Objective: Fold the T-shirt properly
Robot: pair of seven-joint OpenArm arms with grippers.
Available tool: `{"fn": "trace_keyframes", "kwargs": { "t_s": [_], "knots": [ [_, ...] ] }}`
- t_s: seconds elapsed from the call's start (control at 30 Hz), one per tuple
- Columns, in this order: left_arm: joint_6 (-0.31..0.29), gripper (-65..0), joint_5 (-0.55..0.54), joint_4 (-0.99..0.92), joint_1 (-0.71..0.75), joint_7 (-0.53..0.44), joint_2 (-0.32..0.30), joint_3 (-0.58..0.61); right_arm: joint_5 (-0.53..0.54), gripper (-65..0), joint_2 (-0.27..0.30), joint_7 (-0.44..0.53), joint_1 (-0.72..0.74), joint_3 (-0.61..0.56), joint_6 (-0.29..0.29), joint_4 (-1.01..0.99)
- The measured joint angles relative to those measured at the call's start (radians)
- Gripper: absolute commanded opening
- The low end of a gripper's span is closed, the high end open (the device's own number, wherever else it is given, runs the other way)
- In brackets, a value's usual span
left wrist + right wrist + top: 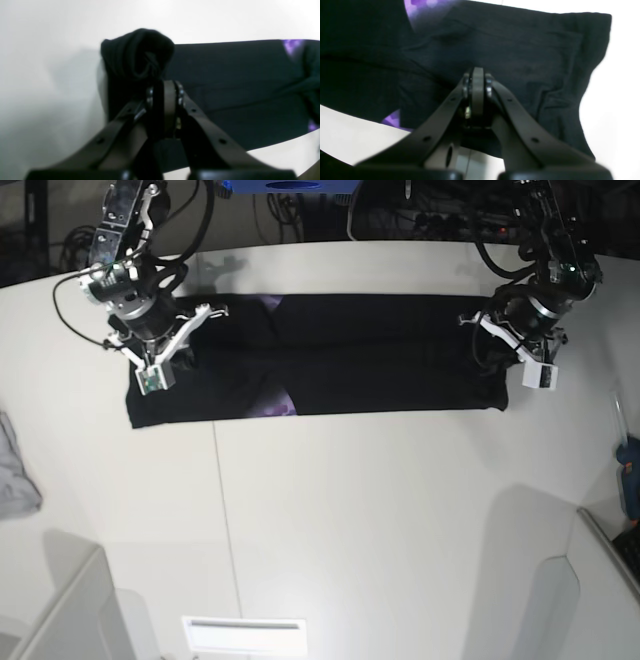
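Observation:
The black T-shirt lies folded into a long band across the white table. Purple print shows at a fold. My left gripper is at the band's right end in the base view. It is shut on the T-shirt, and a bunched corner stands up above its fingertips. My right gripper is at the band's left end in the base view. It is shut, fingertips high over the T-shirt. I see no cloth between its fingers.
A small grey cloth lies at the table's left edge. A blue object sits at the right edge. Cables and equipment crowd the back. White raised panels stand at the front left and front right.

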Motion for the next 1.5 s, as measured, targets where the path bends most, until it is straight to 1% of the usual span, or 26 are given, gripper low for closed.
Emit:
{"fn": "trace_keyframes", "kwargs": {
  "t_s": [0.2, 0.33, 0.57, 0.67, 0.8, 0.97, 1.2, 1.5],
  "knots": [
    [0.002, -65.0, 0.007, 0.000, -0.026, -0.001, 0.035, 0.098, 0.000, -65.0, 0.000, 0.000, -0.003, 0.001, 0.000, 0.000],
    [0.072, -65.0, 0.004, -0.001, -0.034, 0.005, 0.044, 0.174, 0.000, -65.0, 0.000, 0.000, -0.002, 0.001, -0.002, 0.000],
    [0.114, -65.0, 0.004, -0.005, -0.076, 0.003, 0.055, 0.313, 0.000, -65.0, 0.000, 0.000, -0.002, 0.001, -0.002, 0.000],
    [0.161, -65.0, -0.003, -0.005, -0.095, -0.006, 0.055, 0.375, 0.000, -65.0, 0.000, -0.001, -0.002, 0.001, -0.002, 0.000],
    [0.164, -65.0, -0.006, -0.018, -0.116, -0.001, 0.059, 0.423, 0.000, -65.0, 0.000, -0.001, -0.002, 0.001, -0.002, 0.000],
    [0.165, -65.0, -0.001, -0.080, -0.140, -0.001, 0.099, 0.432, 0.000, -65.0, 0.000, -0.001, -0.002, 0.001, -0.002, 0.000],
    [0.165, -65.0, 0.000, -0.103, -0.146, 0.000, 0.103, 0.483, 0.000, -65.0, 0.000, 0.000, -0.002, 0.001, -0.002, 0.000],
    [0.166, -65.0, 0.000, -0.106, -0.168, -0.003, 0.139, 0.482, 0.000, -65.0, 0.001, 0.000, 0.006, 0.001, -0.002, 0.000]
  ]
}}
